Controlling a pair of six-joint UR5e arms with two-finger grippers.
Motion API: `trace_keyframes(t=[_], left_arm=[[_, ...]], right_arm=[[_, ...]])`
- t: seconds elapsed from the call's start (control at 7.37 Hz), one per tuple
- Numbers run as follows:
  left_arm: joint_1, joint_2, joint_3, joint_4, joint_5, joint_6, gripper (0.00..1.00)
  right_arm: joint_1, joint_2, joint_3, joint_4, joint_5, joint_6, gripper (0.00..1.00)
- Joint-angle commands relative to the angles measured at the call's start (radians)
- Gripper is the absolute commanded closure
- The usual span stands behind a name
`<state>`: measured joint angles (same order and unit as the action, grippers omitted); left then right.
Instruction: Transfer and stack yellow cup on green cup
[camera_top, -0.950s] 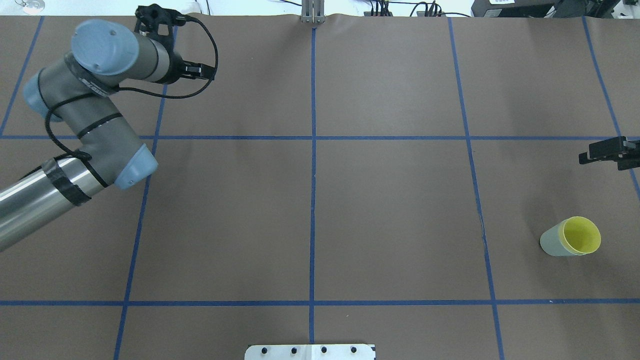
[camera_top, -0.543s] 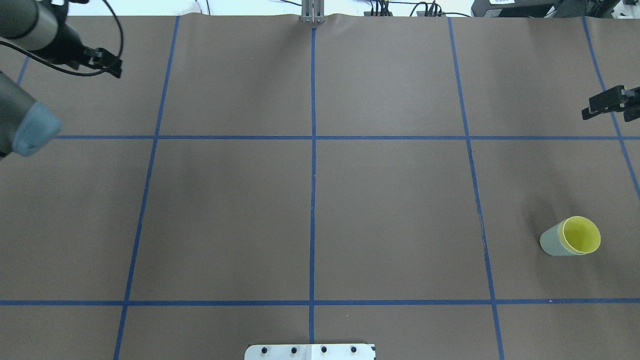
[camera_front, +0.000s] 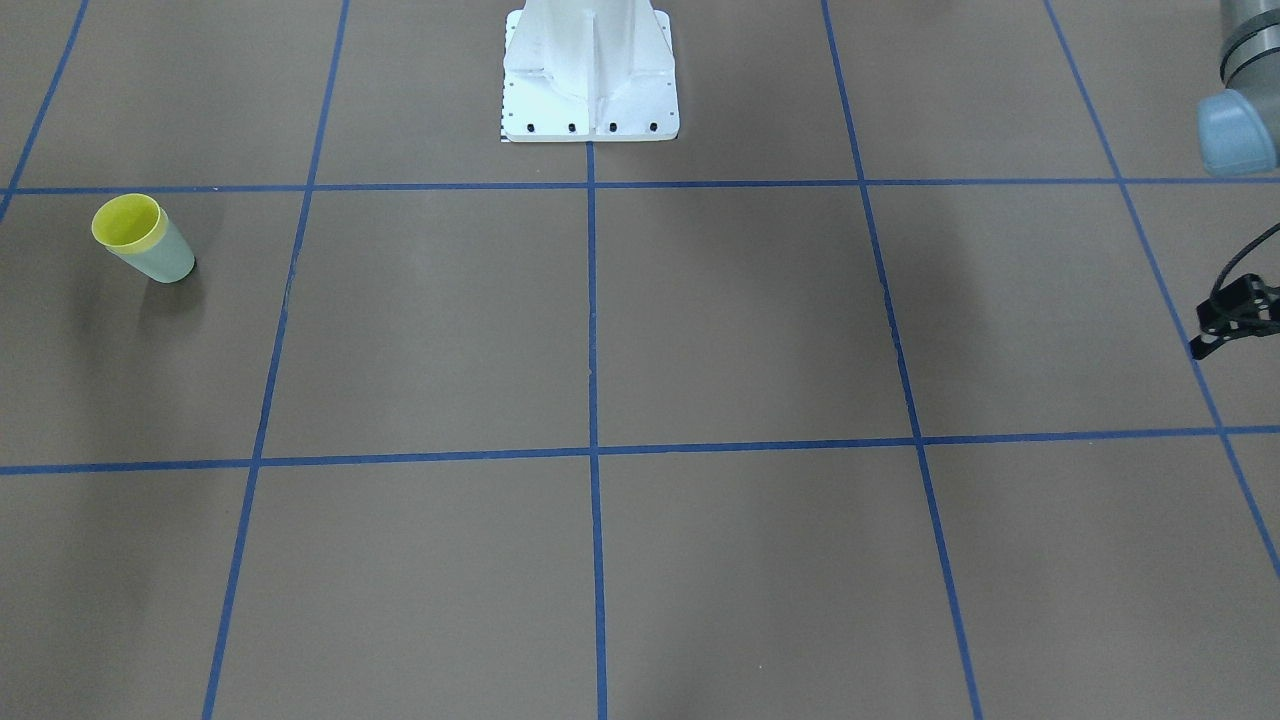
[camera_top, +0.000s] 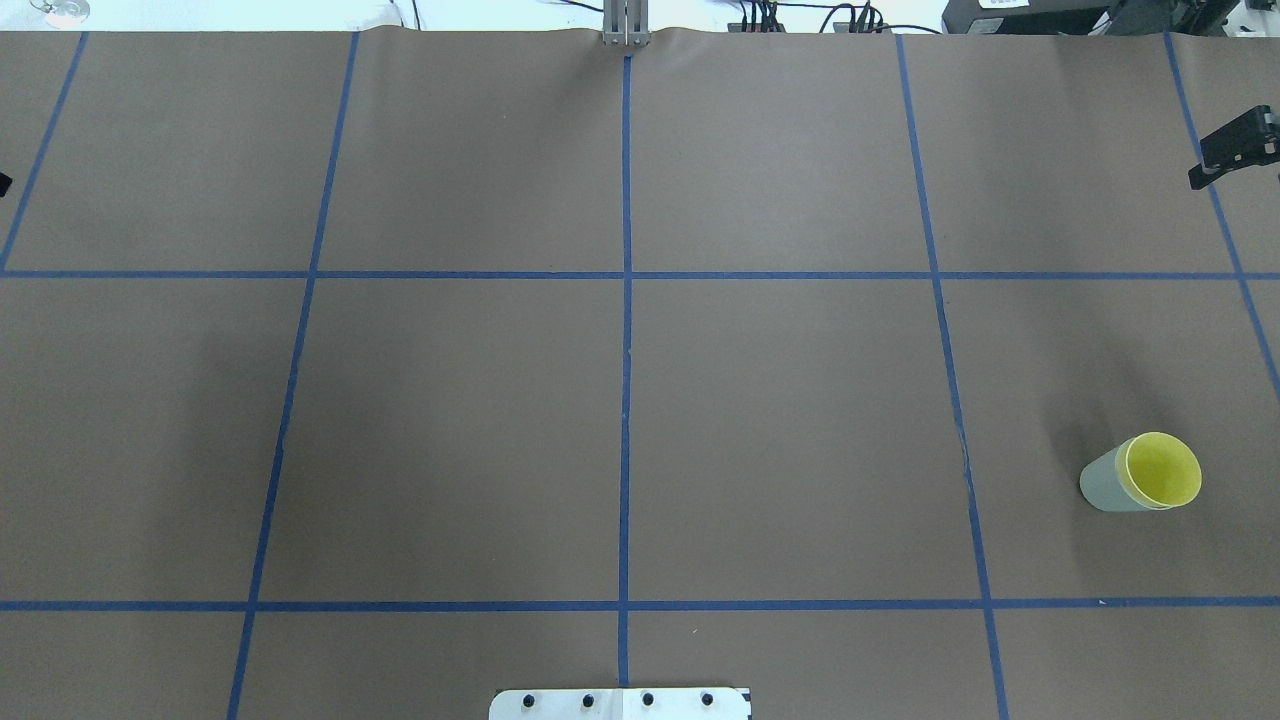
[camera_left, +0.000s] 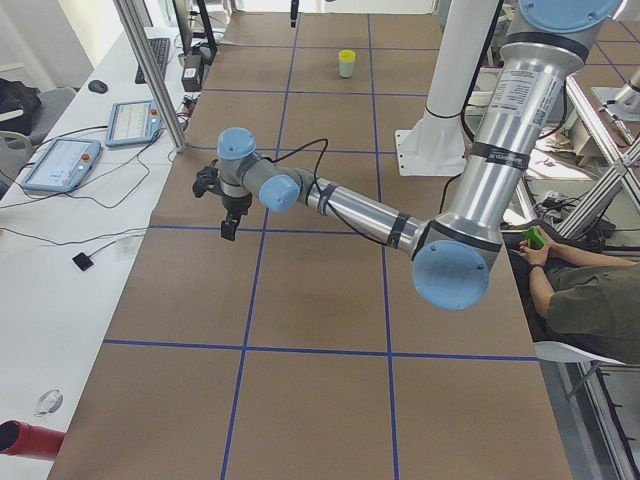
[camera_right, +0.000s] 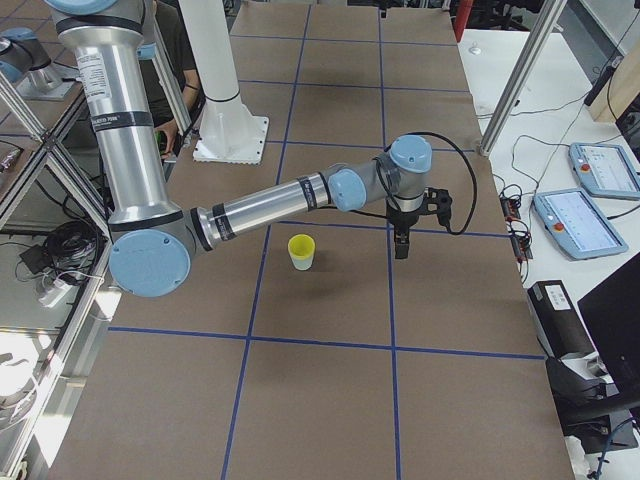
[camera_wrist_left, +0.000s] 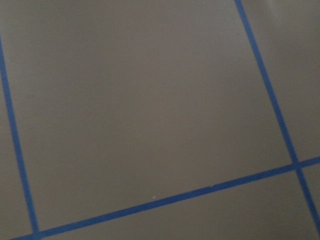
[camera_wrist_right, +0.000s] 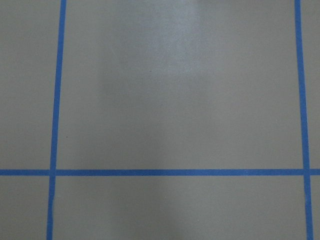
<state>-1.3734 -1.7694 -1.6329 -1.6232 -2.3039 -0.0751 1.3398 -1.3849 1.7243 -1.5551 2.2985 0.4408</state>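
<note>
Cups nested upright at the table's (camera_top: 780, 420) right end, with both grippers off at the edges.

Yellow cup (camera_top: 1160, 470) sits inside the green cup (camera_top: 1098, 485), so the stack looks done. Both are probably light, thin, smooth plastic: stiff enough for a gentle pinch, but slippery and easy to tip. The taper may wedge them so that they lift as one. If a grasp is needed, the best hold would be across the yellow rim, one finger inside and one outside. Only the yellow cup's rim and inner wall show, so I cannot tell how deep it is seated. Right gripper (camera_top: 1200, 175) is cut off by the overhead view's edge, and the left gripper (camera_left: 229, 228) is small and dark. I cannot tell whether either is wide or closed, though nothing appears held. Both wrist cameras show only bare brown surface and blue tape (camera_wrist_right: 150, 172).
</note>
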Motion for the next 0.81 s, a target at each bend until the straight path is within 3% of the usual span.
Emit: trace_keyframes(t=[0.0, 0.27, 0.68], left_arm=[[-0.073, 0.030, -0.013, 0.196, -0.015, 0.123, 0.01], [-0.088, 0.082, -0.022, 0.209, -0.090, 0.115, 0.01], [-0.121, 0.082, -0.042, 0.230, -0.085, 0.110, 0.00]], right_arm=[[0.013, 0.003, -0.049, -0.003, 0.027, -0.013, 0.00], [0.036, 0.000, -0.080, -0.005, 0.035, -0.034, 0.00], [0.052, -0.063, -0.068, 0.000, 0.024, -0.126, 0.00]])
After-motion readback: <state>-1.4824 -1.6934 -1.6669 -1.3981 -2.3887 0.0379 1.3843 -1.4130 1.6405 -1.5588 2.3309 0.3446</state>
